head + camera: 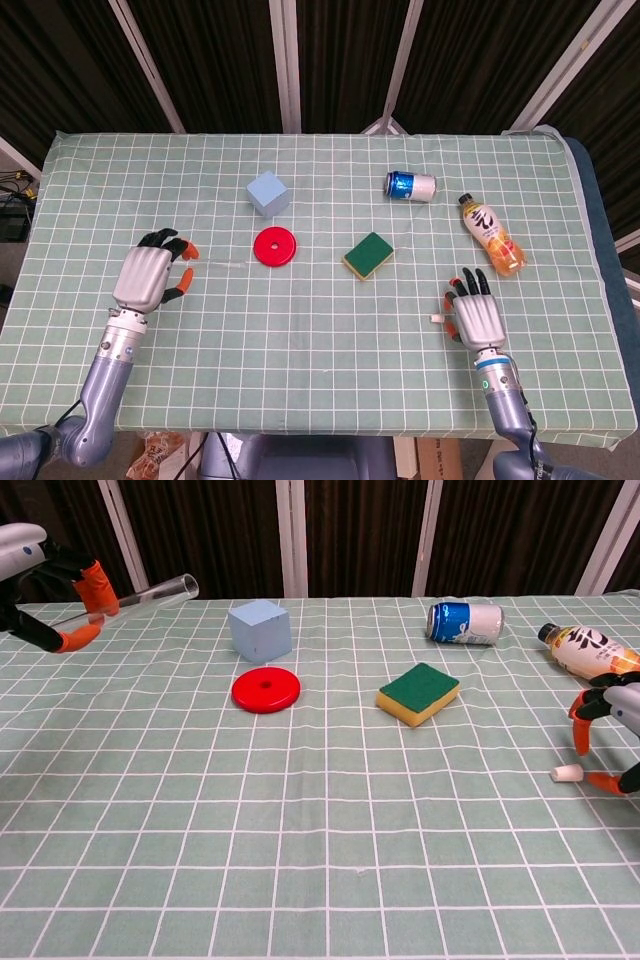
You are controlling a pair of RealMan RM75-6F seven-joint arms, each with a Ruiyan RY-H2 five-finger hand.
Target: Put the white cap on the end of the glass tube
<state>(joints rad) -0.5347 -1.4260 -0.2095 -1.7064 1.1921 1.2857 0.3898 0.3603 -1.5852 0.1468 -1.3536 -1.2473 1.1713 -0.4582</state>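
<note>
The clear glass tube (pixel 150 592) is held off the table at the far left by my left hand (pixel 40 590), gripped at one end, its open end pointing right toward the blue cube. In the head view the tube (pixel 222 265) shows only faintly beside that left hand (pixel 150 277). The small white cap (pixel 566 773) lies on the cloth at the right. My right hand (pixel 612 735) hovers just right of it, fingers apart on either side of the cap and holding nothing. From the head view, the cap (pixel 436 319) lies at the left edge of the right hand (pixel 478 317).
A blue cube (pixel 259 629), a red disc (pixel 266 689) and a green-and-yellow sponge (pixel 418 693) sit mid-table. A can (pixel 465 622) lies on its side at the back right. An orange drink bottle (pixel 590 652) lies just behind my right hand.
</note>
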